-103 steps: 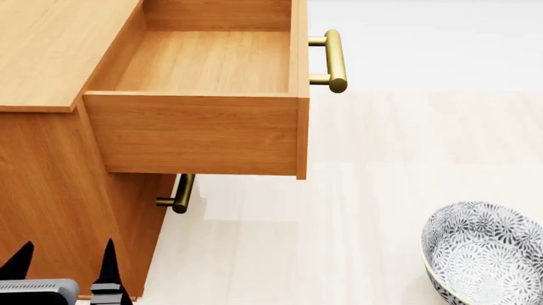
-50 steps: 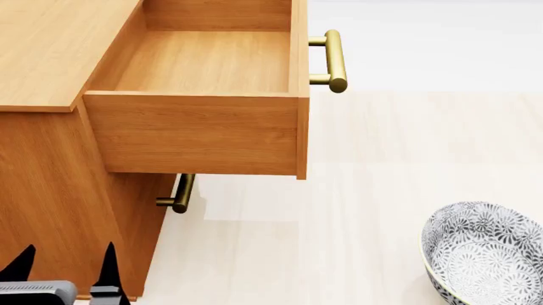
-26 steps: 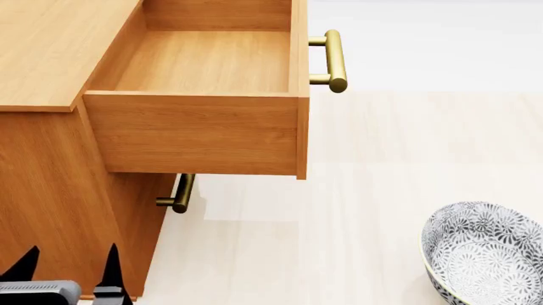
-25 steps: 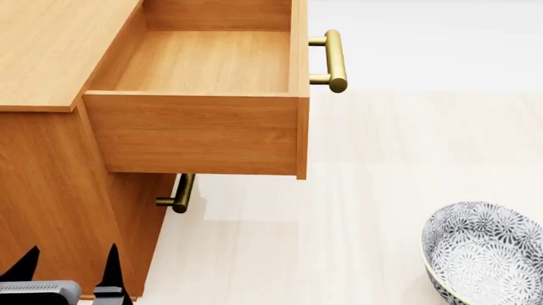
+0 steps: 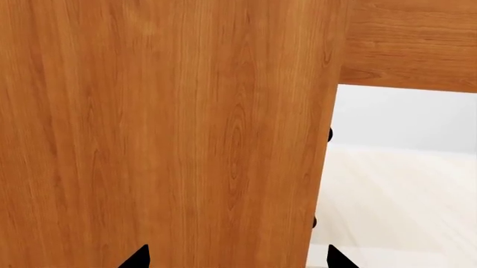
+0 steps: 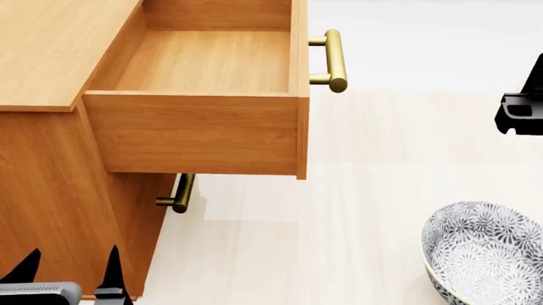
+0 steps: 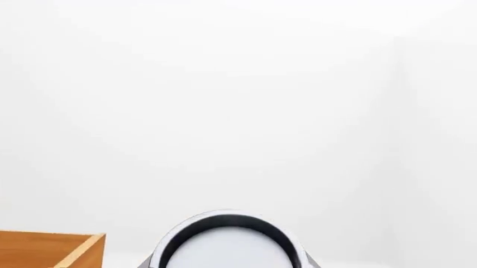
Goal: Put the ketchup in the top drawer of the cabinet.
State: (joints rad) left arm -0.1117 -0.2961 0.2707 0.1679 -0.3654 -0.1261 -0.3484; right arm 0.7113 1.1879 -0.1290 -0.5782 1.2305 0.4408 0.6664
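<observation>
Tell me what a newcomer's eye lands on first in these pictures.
First, the top drawer, pulled wide open from the cabinet at the head view's upper left, empty inside, its brass handle sticking out toward the pale floor. Next, the grey-white patterned bowl on the floor at lower right. In the right wrist view a round silver lid, probably the ketchup, fills the lower edge.

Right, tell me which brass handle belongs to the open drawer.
The upper handle, on the pulled-out top drawer. The lower handle sits beneath it on a shut front.
</observation>
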